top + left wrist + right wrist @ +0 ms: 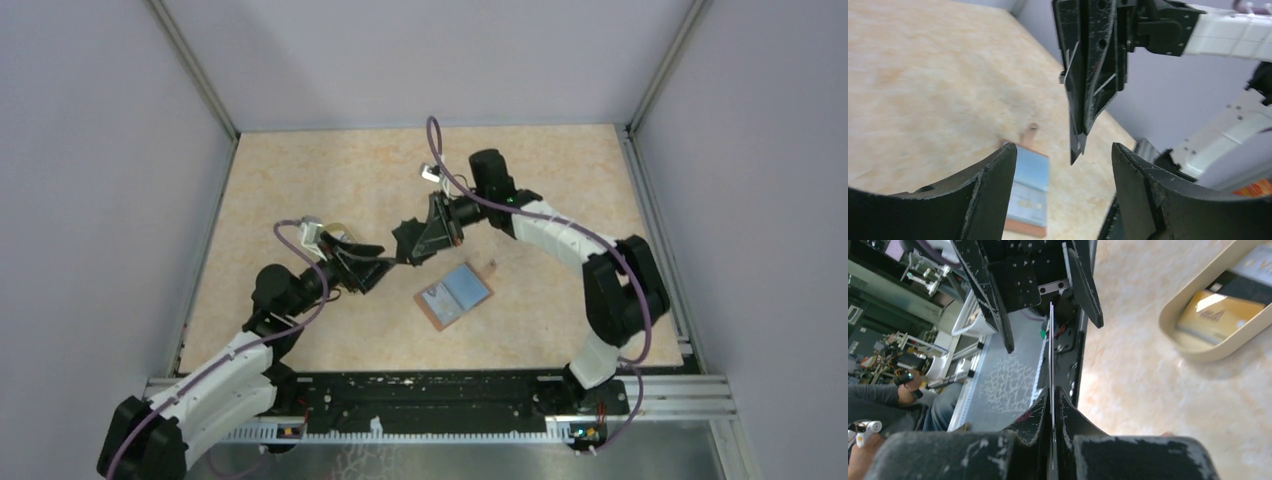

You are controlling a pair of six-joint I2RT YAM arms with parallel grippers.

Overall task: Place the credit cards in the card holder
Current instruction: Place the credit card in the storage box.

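The card holder (455,296) lies open on the table, blue lining up, reddish-brown rim showing. It also shows in the left wrist view (1030,185). My right gripper (408,246) is shut on a thin credit card (1051,350), seen edge-on, held above the table left of the holder. My left gripper (384,268) is open and empty, its jaws wide apart and facing the right gripper's tip from close by. In the left wrist view the right gripper (1083,90) hangs just above the gap between my left fingers (993,185). An orange-yellow credit card (1218,315) lies in a tray.
An opaque yellowish tray (1198,347) lies on the table holding cards; in the top view its rim (338,224) peeks out behind the left wrist. Grey walls enclose the table on three sides. A rail runs along the near edge (440,400).
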